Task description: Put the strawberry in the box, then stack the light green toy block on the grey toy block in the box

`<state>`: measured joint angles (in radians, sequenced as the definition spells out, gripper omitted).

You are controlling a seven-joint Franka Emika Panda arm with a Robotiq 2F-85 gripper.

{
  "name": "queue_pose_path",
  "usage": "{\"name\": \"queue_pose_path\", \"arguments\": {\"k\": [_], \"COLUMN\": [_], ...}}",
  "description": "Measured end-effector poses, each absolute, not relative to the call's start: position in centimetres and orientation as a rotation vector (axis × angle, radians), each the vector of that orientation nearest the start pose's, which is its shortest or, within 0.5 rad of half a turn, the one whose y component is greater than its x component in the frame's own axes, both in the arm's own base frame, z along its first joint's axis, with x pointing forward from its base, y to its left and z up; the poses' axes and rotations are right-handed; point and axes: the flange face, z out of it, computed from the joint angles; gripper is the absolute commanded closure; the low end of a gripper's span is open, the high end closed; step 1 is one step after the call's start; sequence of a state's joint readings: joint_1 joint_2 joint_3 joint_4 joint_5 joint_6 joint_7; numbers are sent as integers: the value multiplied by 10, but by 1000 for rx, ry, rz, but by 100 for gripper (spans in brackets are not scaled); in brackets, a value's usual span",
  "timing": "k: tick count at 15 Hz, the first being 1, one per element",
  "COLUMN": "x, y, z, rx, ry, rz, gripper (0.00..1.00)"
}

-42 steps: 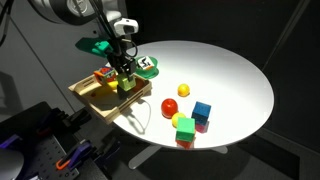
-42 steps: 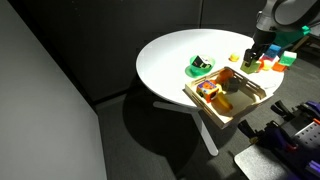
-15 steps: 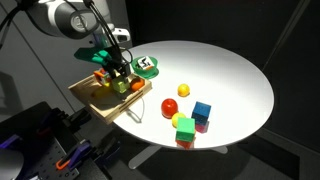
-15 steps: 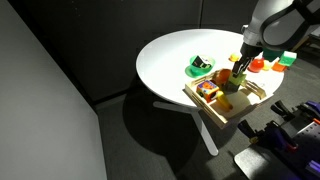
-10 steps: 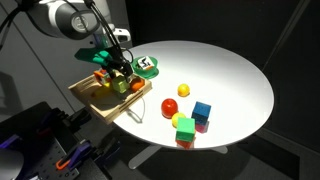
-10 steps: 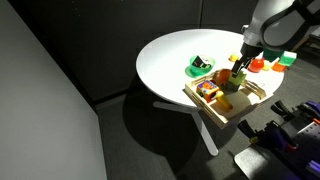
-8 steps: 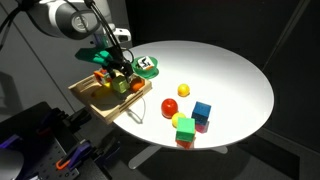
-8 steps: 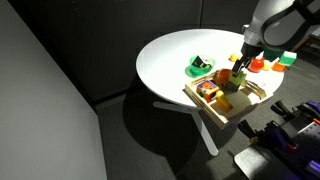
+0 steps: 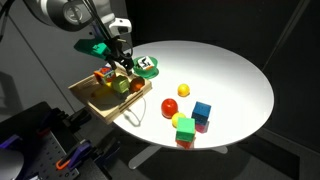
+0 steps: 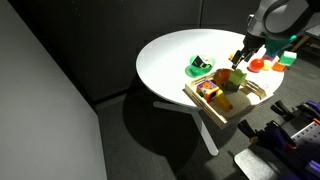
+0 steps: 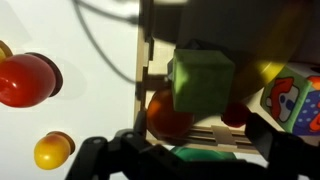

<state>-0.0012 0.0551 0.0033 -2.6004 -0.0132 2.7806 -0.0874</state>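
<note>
The green block (image 11: pixel 200 80) is set upright inside the box (image 9: pixel 88 95) at the counter's (image 9: pixel 230 70) edge, with the strawberry (image 11: pixel 235 116) and an orange ball (image 11: pixel 168 115) just beside it. The fingers (image 11: pixel 100 158) are held spread and empty, above the block and apart from it.

Nothing legible anywhere: no words, brands or numbers. Only blurred coloured marks on the multicoloured block (image 11: pixel 292 95), right of the gripper (image 11: pixel 182 140).

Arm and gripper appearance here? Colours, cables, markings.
Arm: rounded white links with dark grey joint sections. Gripper: black, with a teal-green fitting at the wrist. A thin dark cable shows in the wrist view. No markings are legible at this resolution.
</note>
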Motion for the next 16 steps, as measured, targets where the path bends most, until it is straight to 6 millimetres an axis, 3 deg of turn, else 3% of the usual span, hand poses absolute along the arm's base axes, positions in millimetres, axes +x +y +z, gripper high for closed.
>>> {"name": "queue_pose_path", "arguments": {"k": [6, 16], "x": [439, 405], "y": [-4, -8], "z": [274, 317], "rx": [-3136, -3152], "ry": [-119, -122], "rz": [-194, 59], "gripper": [0, 0]}}
